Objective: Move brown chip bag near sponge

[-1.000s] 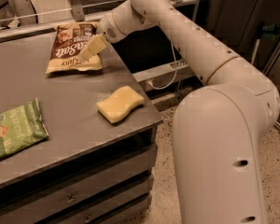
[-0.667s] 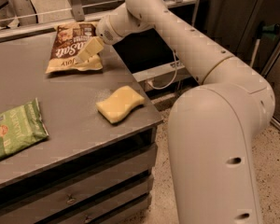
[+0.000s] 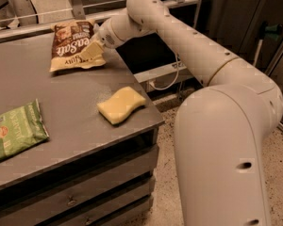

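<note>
The grey worktop (image 3: 52, 98) carried the flat brown chip bag (image 3: 70, 44), lettered "Sea Salt", lying apart from and beyond the pale yellow wavy foam sponge (image 3: 121, 105). The cream gripper (image 3: 92, 52) sat at the bag's sponge-side edge; its hold couldn't be told. The bag was probably light, crinkly and slippery, best pinched at that edge.

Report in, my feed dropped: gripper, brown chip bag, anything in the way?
Gripper at brown chip bag, on its right edge. Sponge apart from it, near table front edge. Green chip bag off-path, nothing between.
</note>
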### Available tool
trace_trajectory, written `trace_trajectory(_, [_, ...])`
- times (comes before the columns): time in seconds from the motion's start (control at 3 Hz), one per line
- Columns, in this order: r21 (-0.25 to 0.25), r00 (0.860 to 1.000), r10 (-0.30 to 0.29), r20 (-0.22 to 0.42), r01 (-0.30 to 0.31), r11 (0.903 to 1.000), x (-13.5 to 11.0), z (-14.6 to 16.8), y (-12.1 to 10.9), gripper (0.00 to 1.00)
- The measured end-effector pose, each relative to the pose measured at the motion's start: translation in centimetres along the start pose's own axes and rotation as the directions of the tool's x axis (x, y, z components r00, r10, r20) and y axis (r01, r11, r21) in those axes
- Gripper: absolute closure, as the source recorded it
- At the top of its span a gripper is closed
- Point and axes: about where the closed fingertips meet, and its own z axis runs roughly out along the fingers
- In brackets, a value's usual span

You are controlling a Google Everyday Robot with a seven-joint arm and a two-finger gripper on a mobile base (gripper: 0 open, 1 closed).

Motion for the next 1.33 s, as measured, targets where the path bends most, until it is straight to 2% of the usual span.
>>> trace_trajectory(0.67, [0.029, 1.0, -0.012, 0.014, 0.011, 0.9995, -0.2, -1.4, -0.3, 0.87])
trace_trajectory(1.0, [0.012, 0.998, -0.047, 0.044, 0.046, 0.9989, -1.3, -3.2, 0.9, 1.0])
trace_trajectory(1.33, [-0.021, 0.995, -0.067, 0.077, 0.069, 0.9974, -2.0, -4.7, 2.8, 1.0])
